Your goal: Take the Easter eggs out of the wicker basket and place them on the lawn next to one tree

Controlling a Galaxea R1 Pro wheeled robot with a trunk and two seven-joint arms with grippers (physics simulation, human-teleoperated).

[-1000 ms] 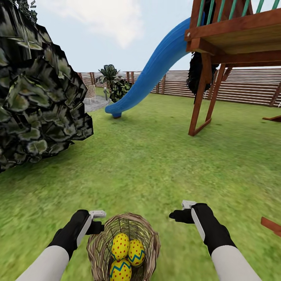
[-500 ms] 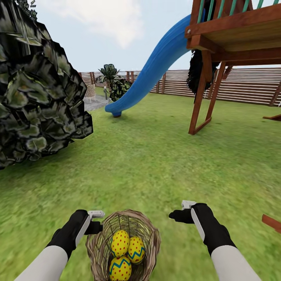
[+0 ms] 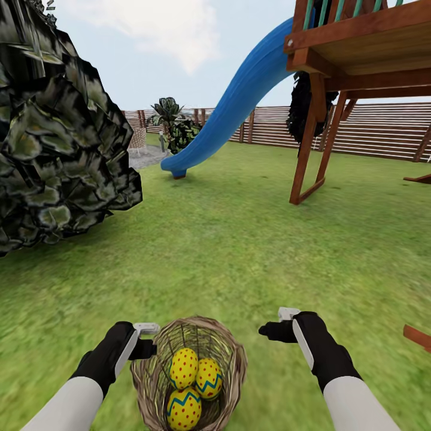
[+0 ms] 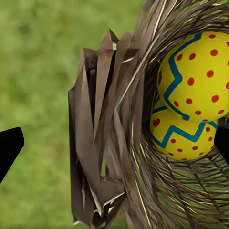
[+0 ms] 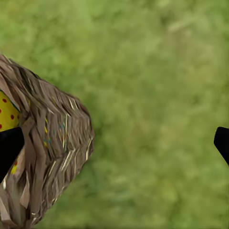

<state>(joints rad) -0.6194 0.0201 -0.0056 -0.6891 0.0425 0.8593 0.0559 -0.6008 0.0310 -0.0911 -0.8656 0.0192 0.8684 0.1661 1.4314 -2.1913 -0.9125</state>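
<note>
the wicker basket [image 3: 189,371] is sitting at 6 o'clock on the lawn [image 3: 239,251], holding three easter eggs [image 3: 183,369]. the left gripper [image 3: 145,338] is gaping around its rim; the right gripper [image 3: 276,321], at 5 o'clock, is gaping over grass.

wicker basket [image 3: 189,371] | sits slightly higher in head view | view shifted
</note>
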